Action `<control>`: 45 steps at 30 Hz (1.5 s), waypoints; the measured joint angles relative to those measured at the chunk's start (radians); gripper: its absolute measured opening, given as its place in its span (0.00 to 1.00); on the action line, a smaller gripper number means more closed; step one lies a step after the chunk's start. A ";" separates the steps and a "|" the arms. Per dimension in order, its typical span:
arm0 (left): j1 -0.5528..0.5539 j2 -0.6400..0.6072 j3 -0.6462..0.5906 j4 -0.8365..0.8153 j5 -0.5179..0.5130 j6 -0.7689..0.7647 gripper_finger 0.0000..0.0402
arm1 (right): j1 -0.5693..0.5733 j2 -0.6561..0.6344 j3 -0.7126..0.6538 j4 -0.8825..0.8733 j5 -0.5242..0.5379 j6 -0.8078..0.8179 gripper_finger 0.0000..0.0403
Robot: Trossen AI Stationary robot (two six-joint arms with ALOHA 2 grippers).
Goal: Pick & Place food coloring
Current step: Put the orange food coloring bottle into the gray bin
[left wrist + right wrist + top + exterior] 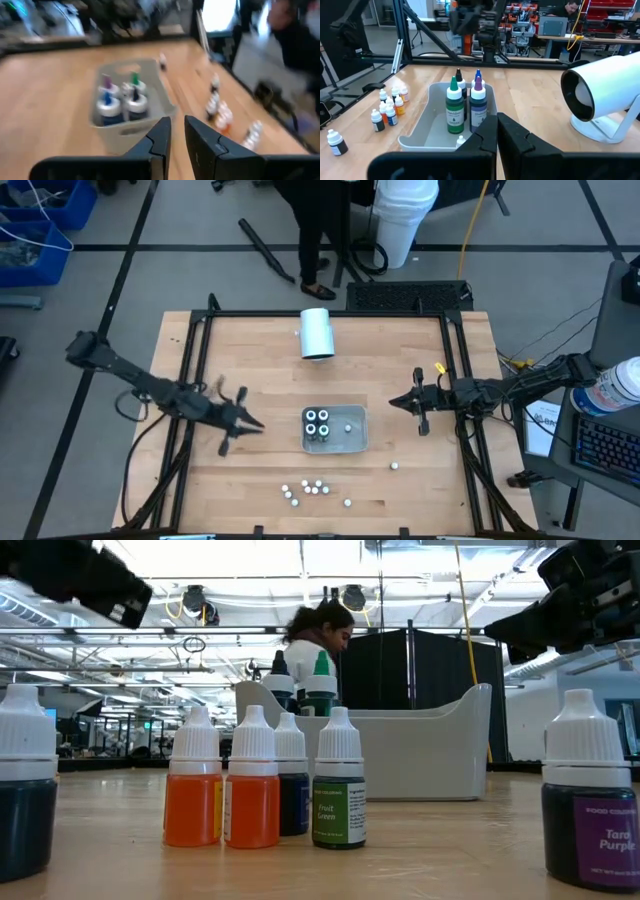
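Overhead, a light wooden table point(400, 350) is seen, with the left gripper point(258, 425) at nine o'clock of centre, hovering above the wood just left of the grey rectangular plastic tray point(352, 442); its fingers point(159, 142) are parted slightly and nothing is held. Four small food coloring bottles point(317, 423) are stood upright in the tray's left half. More tiny white-capped bottles point(312, 489) are clustered on the table at six o'clock, with a single bottle point(394, 465) apart at four o'clock. A white cylinder point(317, 333) is laid on its side at twelve o'clock. At three o'clock, the right gripper point(394, 403) is held clenched and empty.
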 joint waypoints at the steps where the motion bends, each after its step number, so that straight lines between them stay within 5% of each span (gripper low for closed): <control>1: -0.018 0.064 0.047 -0.033 -0.001 0.001 0.16 | 0.000 0.000 0.000 0.000 0.000 0.000 0.00; 9: -0.133 0.557 0.410 -0.325 -0.010 0.103 0.16 | 0.000 0.002 0.000 -0.006 0.000 0.019 0.00; 16: -0.143 0.807 0.653 -0.473 0.018 0.131 0.16 | 0.000 0.002 0.000 -0.016 0.000 0.019 0.00; 22: -0.144 0.880 0.731 -0.512 0.122 0.166 0.21 | 0.000 0.002 0.001 -0.024 0.000 0.020 0.00; 33: -0.143 0.902 0.734 -0.506 0.152 0.158 0.55 | 0.000 0.002 0.001 -0.024 0.000 0.020 0.00; 45: -0.151 0.981 0.732 -0.472 0.201 0.165 0.52 | 0.000 0.013 0.001 -0.024 0.000 0.020 0.00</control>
